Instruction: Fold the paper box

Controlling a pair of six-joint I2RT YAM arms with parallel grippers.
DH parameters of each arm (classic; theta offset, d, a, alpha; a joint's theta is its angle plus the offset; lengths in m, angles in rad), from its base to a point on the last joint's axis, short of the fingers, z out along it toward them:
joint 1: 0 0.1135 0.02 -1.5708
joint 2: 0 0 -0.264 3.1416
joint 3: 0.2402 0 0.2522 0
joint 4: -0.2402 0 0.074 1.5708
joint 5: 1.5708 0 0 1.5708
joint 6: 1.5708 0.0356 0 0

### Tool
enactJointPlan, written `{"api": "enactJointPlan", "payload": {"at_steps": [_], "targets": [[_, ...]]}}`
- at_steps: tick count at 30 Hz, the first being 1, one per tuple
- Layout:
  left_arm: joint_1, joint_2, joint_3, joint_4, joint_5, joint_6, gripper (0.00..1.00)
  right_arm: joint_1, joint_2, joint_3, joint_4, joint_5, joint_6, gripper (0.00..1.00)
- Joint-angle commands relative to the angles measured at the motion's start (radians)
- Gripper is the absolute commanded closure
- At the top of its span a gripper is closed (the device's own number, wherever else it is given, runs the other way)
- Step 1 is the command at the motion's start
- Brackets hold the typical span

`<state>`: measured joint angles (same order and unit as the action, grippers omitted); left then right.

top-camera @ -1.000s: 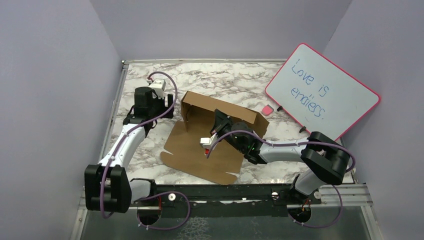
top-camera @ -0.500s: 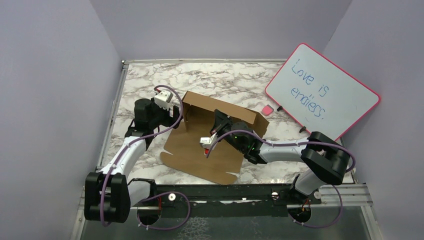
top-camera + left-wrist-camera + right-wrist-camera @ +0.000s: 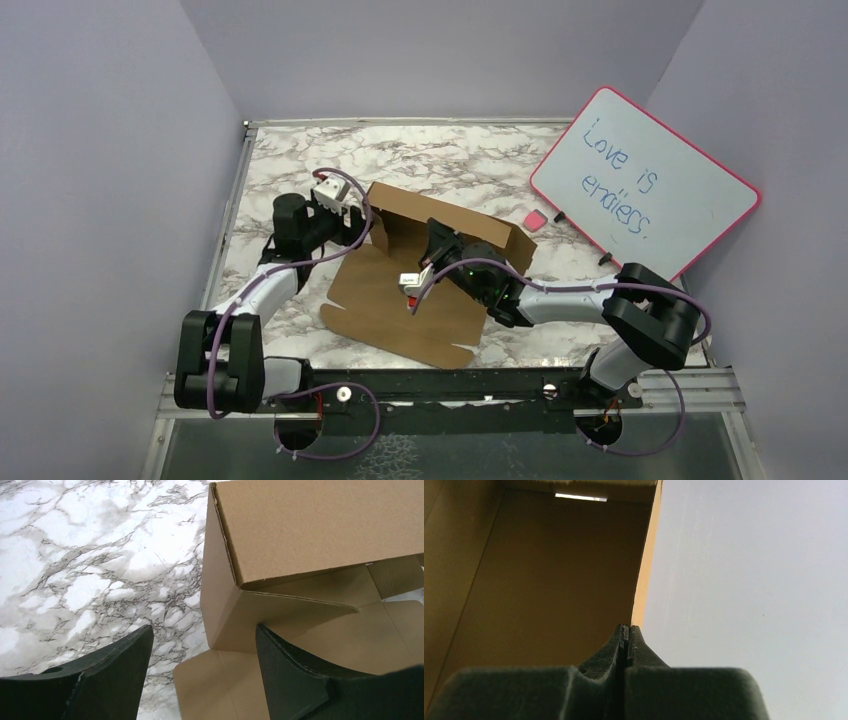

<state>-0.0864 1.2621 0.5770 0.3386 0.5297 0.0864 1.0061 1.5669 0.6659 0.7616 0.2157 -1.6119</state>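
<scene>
The paper box is brown cardboard, half folded in mid-table: a flat panel lies toward me, and the back and left walls stand up. My left gripper is open at the box's left corner. In the left wrist view its right finger pushes the upright side flap inward. My right gripper is inside the box at the back wall. In the right wrist view its fingers are pressed together at the edge of the cardboard wall, apparently pinching it.
A pink-rimmed whiteboard with blue writing leans at the back right. A small pink eraser and a black marker lie by its lower edge. Marble tabletop shows behind the box; purple walls enclose the table.
My left arm has swung right, from the table's left side to the box's left corner. The box's left side flap has turned inward; the right arm and the rest of the box have stayed put.
</scene>
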Motion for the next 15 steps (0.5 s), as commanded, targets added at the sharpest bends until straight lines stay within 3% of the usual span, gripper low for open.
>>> {"api": "enactJointPlan", "payload": {"at_steps": [1, 15], "targets": [[-0.003, 0.038, -0.002, 0.133, 0.033, -0.013, 0.25, 0.012, 0.009, 0.008, -0.112, -0.085, 0.040, 0.99], [-0.029, 0.173, 0.002, 0.311, -0.084, -0.135, 0.30, 0.013, 0.016, 0.037, -0.149, -0.104, 0.075, 0.99]]}}
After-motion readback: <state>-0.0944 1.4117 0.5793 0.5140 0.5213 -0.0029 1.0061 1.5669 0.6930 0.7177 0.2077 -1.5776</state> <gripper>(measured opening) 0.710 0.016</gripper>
